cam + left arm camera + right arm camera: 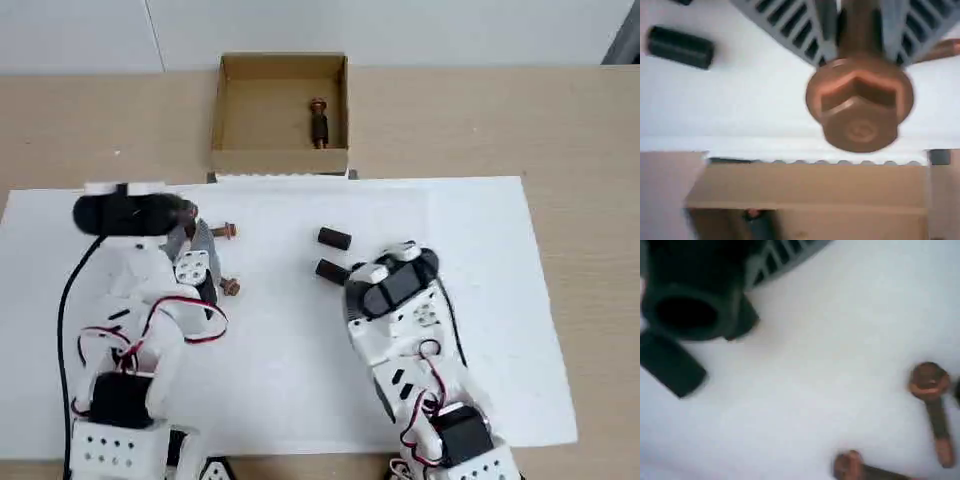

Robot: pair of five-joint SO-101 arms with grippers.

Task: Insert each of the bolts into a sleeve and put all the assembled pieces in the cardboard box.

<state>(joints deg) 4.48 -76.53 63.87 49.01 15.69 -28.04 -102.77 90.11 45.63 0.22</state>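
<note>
At far left, pinched between the fingers of the left gripper (pixel 856 20): a copper bolt (pixel 860 102), hex head facing the wrist camera, shank running back between the grey fingers. Near it, a second bolt (pixel 942 50). Toward the middle, at the back, the cardboard box (pixel 230 110), one assembled piece (pixel 319 122) already inside. Farther right on the white sheet (pixel 480 300), a loose sleeve (pixel 334 238), long axis roughly across the table. Right again, clamped in the right gripper (pixel 352 278), a second sleeve (pixel 687 310), bore open toward its wrist camera. Held bolt left of held sleeve, well apart; likely needs shank and bore brought onto one line. No brand, label or legible writing.
</note>
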